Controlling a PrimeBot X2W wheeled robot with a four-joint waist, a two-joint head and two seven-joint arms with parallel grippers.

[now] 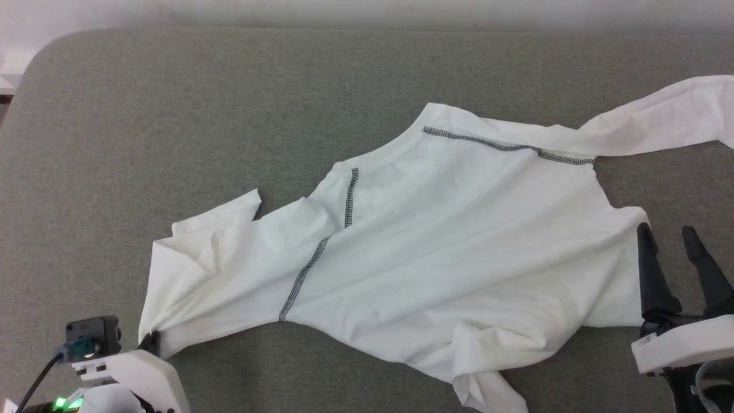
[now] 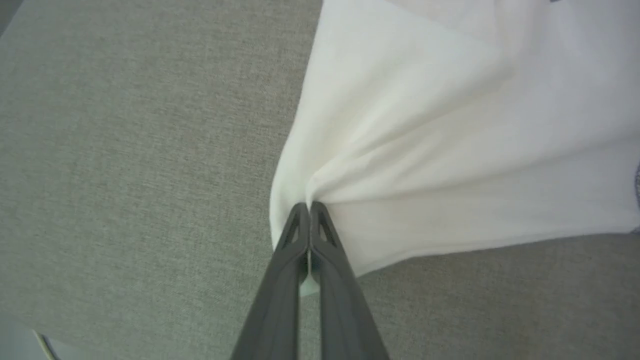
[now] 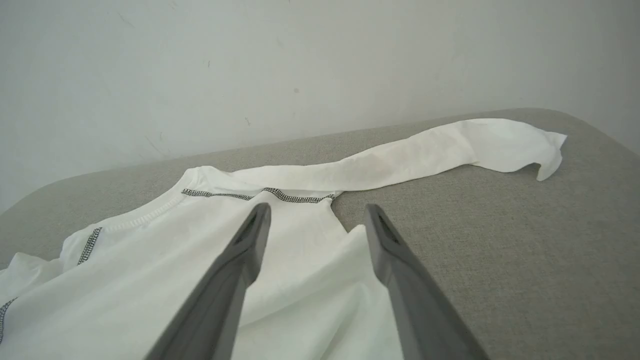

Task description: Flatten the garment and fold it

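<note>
Though half-hidden overhead, the left hand [image 2: 309, 206] pinches garment [image 2: 450, 130].

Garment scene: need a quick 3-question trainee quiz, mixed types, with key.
1. True or false: the left hand is shut on an edge of the garment.
2. Pick one: the right hand is A) open, B) shut on a cuff, C) shut on the neckline.
3. Fill in: the outstretched sleeve runs off toward the robot's ____ side.
Key: 1 true; 2 A; 3 right.
</note>
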